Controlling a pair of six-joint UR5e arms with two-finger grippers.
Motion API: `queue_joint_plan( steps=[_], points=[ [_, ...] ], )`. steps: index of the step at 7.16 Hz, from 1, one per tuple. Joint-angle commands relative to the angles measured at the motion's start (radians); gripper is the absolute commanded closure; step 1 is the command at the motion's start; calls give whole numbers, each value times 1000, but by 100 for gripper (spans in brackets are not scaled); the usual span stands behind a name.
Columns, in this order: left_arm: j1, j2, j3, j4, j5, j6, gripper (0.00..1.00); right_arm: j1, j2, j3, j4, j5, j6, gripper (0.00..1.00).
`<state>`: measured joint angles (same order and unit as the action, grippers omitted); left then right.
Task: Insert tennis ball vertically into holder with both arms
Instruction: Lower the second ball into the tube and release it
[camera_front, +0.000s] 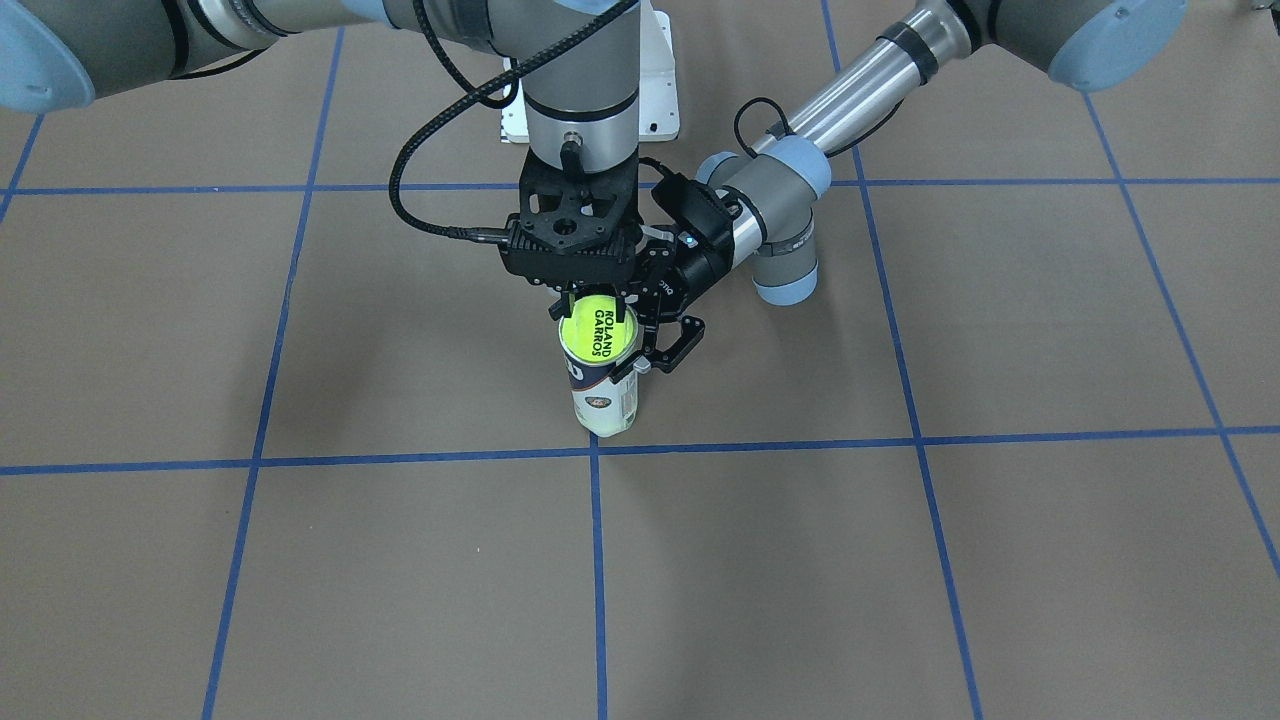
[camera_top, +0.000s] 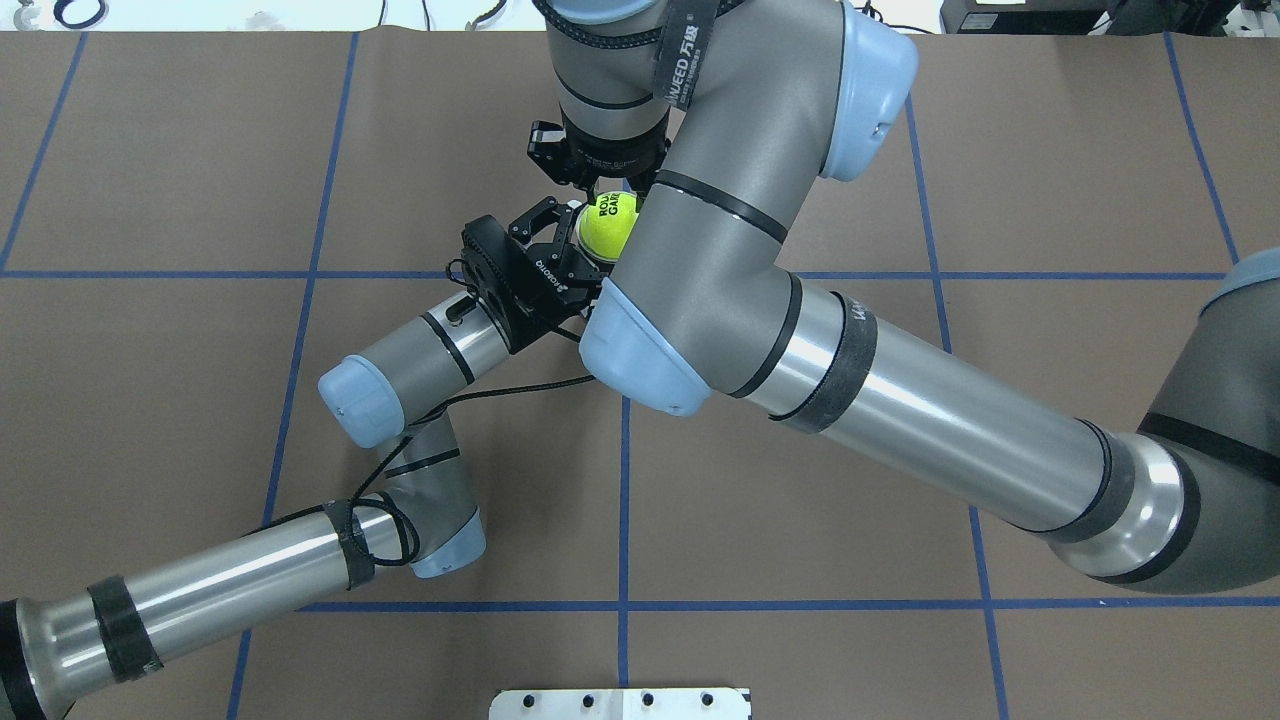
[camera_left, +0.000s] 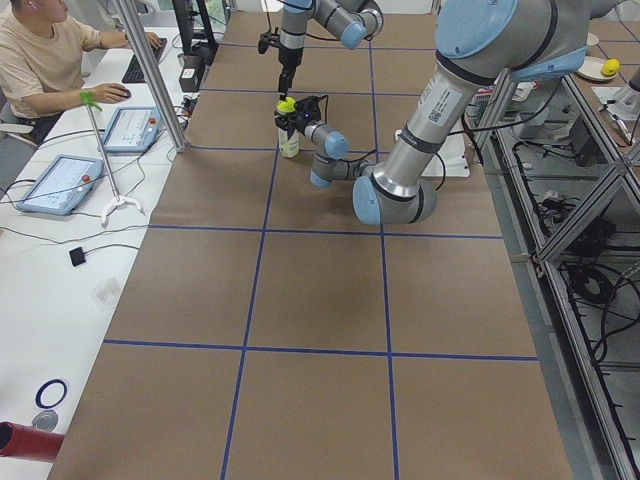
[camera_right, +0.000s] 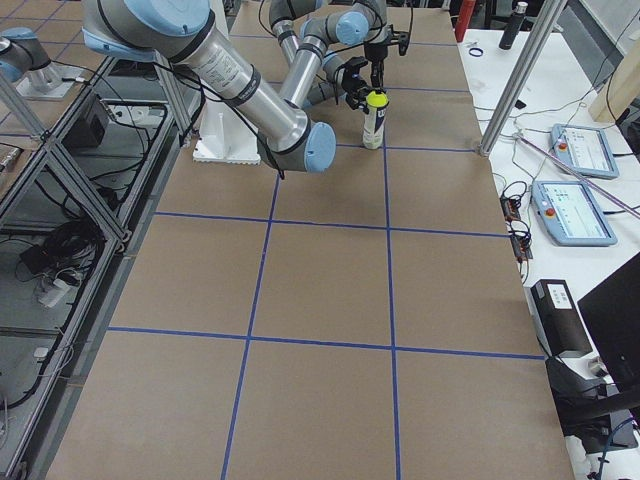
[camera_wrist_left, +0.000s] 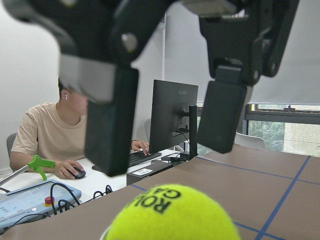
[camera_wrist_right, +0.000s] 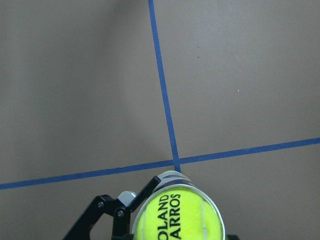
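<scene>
The holder (camera_front: 603, 400) stands upright on the brown table, a clear can with a navy-and-white label. A yellow-green tennis ball (camera_front: 598, 325) marked ROLAND GARROS sits in its metal-rimmed mouth (camera_wrist_right: 172, 176), its upper part sticking out. My left gripper (camera_top: 583, 247) reaches in from the side and is open around the holder's upper part. My right gripper (camera_front: 597, 300) points straight down just above the ball. In the left wrist view its pads (camera_wrist_left: 112, 122) hang apart over the ball (camera_wrist_left: 172, 215) without touching it. The ball also shows in the overhead view (camera_top: 610, 222).
The white pedestal base (camera_front: 660, 90) stands behind the holder, near the robot. My left arm's elbow (camera_front: 790, 250) rests low beside the holder. Blue tape lines cross the table. An operator (camera_left: 45, 60) sits at a desk with tablets beyond the table's far edge.
</scene>
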<state>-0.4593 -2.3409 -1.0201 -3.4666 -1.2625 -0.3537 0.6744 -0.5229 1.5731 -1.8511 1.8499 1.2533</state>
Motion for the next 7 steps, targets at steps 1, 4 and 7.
queue_joint_plan(
  steps=[1,4,7],
  points=[
    [-1,2,0,0,0,-1,1,-2,0,-81,105,0,9,100],
    [-1,0,0,1,0,-1,1,25,1,-50,84,52,0,63],
    [-1,0,-3,-2,-2,-1,1,112,1,34,-37,121,-99,0]
  ],
)
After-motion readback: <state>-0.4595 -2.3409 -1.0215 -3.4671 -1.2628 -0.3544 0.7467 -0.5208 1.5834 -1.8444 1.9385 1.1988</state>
